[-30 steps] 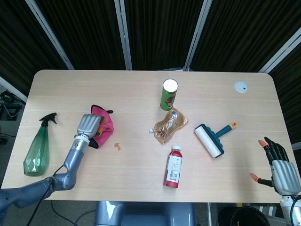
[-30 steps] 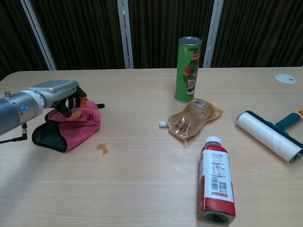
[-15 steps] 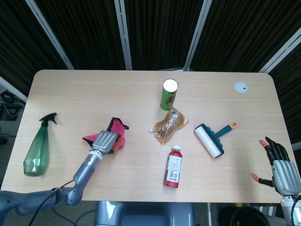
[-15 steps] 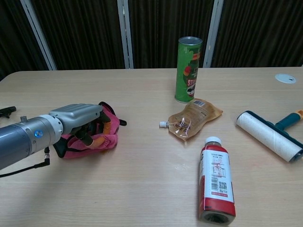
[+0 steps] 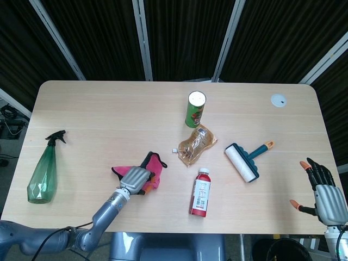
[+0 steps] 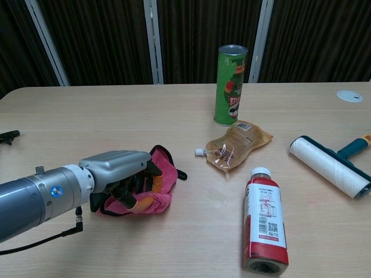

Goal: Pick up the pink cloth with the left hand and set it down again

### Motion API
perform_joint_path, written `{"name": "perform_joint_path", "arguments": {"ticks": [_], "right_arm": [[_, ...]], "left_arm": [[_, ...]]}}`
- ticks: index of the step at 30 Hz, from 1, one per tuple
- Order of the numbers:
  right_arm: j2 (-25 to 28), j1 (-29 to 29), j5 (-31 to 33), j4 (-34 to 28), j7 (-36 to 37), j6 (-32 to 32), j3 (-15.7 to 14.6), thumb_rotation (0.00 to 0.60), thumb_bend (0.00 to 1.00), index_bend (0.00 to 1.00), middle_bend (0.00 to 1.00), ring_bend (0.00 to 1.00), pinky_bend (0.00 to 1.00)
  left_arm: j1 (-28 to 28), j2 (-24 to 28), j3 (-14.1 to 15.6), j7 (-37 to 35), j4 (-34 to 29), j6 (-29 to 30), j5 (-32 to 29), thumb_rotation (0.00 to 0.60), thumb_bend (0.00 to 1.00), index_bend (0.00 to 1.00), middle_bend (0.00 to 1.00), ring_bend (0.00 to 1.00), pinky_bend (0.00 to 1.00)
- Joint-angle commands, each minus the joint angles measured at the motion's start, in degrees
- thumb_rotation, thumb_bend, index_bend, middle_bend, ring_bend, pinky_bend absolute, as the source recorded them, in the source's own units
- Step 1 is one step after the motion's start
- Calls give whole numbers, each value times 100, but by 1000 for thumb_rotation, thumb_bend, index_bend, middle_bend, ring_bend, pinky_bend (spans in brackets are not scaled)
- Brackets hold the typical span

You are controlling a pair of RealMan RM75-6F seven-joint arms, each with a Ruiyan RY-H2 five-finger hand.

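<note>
The pink cloth (image 5: 155, 168) with its black edging is bunched up under my left hand (image 5: 136, 179), near the front middle of the table. In the chest view the left hand (image 6: 119, 174) grips the pink cloth (image 6: 165, 174), its fingers curled into the folds. The cloth touches the table. My right hand (image 5: 321, 190) hangs open above the table's front right corner, fingers spread and nothing in it; the chest view does not show it.
A red bottle (image 5: 201, 192) lies just right of the cloth. Behind it are a brown pouch (image 5: 196, 144) and a green can (image 5: 196, 109). A lint roller (image 5: 244, 159) lies to the right. A green spray bottle (image 5: 44, 172) lies at the left edge.
My left hand has carried the pink cloth from the left part of the table toward the right and front, nearer the red bottle. The right hand has not moved.
</note>
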Motion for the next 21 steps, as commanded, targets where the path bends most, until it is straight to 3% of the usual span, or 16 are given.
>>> {"name": "perform_joint_path", "arguments": {"ticks": [1, 21], "right_arm": [[-3, -3, -3, -2, -2, 6, -2, 600, 0, 79, 0, 0, 0], [-8, 7, -14, -23, -25, -6, -6, 600, 0, 80, 0, 0, 0]], "left_arm": [[-9, 57, 54, 68, 19, 92, 105, 600, 503, 699, 517, 452, 467], [-18, 513, -152, 113, 1937, 160, -127, 600, 504, 696, 516, 453, 466]]}}
